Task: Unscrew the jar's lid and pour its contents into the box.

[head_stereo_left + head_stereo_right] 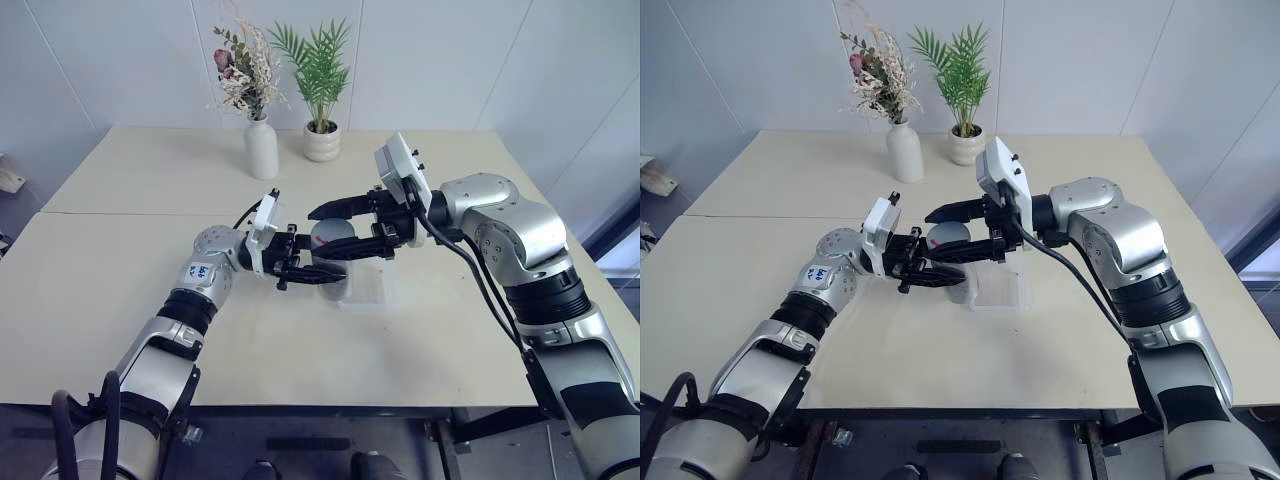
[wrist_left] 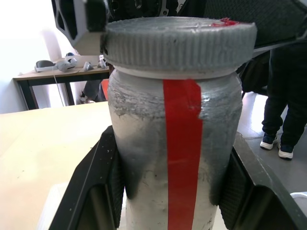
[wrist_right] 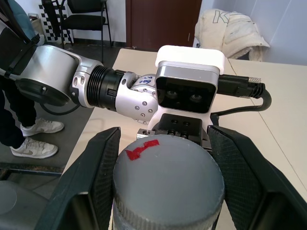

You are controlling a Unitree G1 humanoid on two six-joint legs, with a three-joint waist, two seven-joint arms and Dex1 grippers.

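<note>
While the left gripper (image 1: 310,272) clamps the jar (image 2: 175,158), the right gripper (image 1: 345,228) squeezes the lid (image 3: 168,184), seemingly still screwed on; pouring into the box (image 1: 998,290) remains.

A white vase (image 1: 261,148) of dried flowers and a white pot (image 1: 322,142) with a green palm-like plant are set side by side at the far edge of the beige table (image 1: 120,300).
</note>
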